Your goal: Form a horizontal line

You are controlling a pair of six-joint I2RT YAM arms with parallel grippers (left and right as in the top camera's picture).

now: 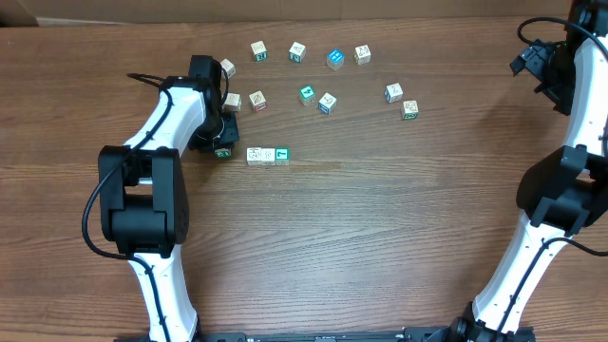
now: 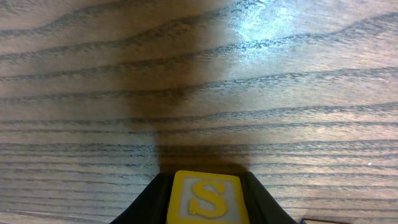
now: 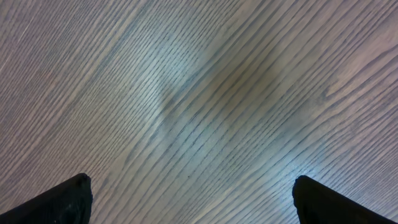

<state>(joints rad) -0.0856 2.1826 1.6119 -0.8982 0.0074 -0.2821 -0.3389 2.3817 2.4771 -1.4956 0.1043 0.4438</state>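
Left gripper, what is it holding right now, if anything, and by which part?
The left gripper holds a letter cube with a yellow-framed S face, clamped between its fingers on two opposite side faces.

You get bright, even light overhead, soft shadows on the table [image 1: 380, 237]. L wrist: glare top right, dark shadow centre, S cube [image 2: 205, 198] sharp. R wrist: pale sheen, slightly soft.
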